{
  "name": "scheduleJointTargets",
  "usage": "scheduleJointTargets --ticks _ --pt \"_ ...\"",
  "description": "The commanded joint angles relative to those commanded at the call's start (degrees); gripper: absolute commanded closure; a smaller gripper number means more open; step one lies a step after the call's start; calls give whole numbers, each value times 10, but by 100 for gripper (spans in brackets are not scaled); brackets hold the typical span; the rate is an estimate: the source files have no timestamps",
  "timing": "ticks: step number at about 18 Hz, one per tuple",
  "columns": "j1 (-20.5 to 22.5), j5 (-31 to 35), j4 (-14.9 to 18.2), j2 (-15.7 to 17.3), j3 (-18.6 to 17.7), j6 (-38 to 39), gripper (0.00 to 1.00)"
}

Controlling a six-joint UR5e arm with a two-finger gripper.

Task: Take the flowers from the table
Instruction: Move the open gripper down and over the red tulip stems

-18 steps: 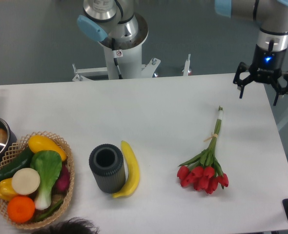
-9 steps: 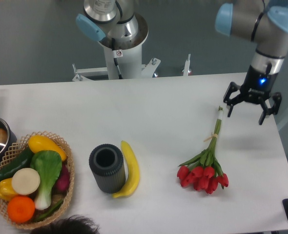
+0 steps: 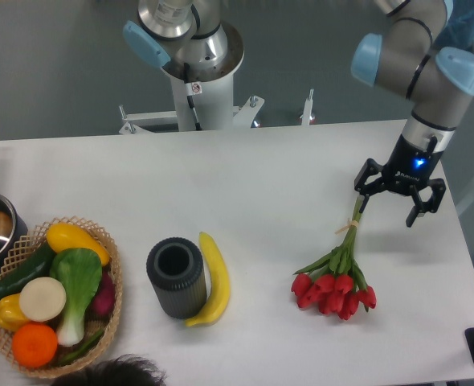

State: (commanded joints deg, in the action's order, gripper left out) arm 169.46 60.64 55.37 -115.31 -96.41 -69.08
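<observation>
On the white table [image 3: 245, 185], the flowers [image 3: 338, 273] lie just beside the spread-open end effector [image 3: 388, 211].

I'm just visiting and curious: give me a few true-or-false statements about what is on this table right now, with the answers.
1. The flowers lie flat on the table. True.
2. The gripper is shut on the flowers. False: it is open, at the stem end, and nothing is held.
3. The banana lies right beside the dark cylinder. True.
4. The banana is in the basket. False: it lies on the table, to the right of the basket.
5. The red blooms point toward the robot's base. False: they point toward the near edge, the stems toward the far side.
</observation>
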Motion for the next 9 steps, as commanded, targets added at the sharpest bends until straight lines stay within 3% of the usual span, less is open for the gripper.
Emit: scheduleJointTargets --ticks 9 --pt "-34 -12 -5 -16 1 -7 0"
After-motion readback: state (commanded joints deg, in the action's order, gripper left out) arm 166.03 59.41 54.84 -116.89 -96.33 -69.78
